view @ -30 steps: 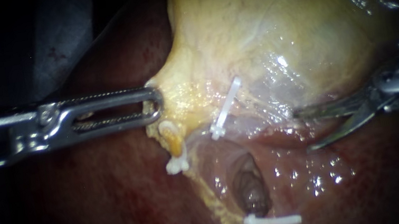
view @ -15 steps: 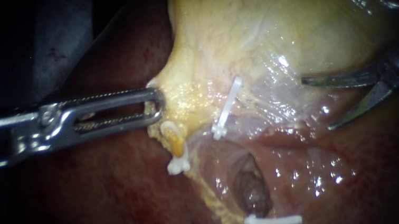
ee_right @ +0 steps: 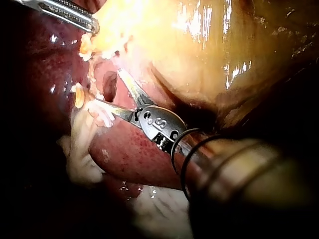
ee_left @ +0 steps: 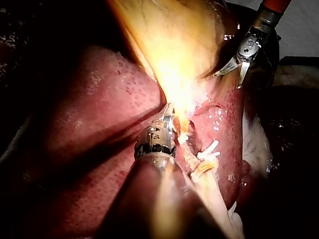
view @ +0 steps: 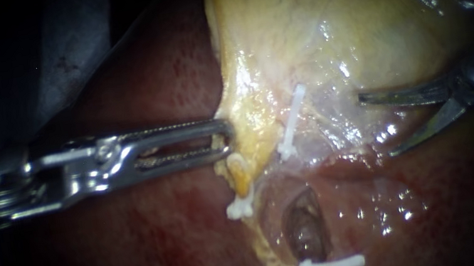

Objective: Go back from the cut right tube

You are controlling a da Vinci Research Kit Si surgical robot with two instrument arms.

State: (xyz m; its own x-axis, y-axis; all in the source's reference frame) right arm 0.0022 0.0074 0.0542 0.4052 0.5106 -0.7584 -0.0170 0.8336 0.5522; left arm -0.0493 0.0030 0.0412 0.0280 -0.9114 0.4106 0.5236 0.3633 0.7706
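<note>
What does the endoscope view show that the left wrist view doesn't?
Only the endoscope shows the left instrument's toothed jaws along their length, and the slanting clip beside them. Only the left wrist view shows the right instrument's red shaft end and the pale background behind it. Both show the left instrument's jaws shut on the gallbladder's edge, the right instrument's jaws open, and liver around them.
</note>
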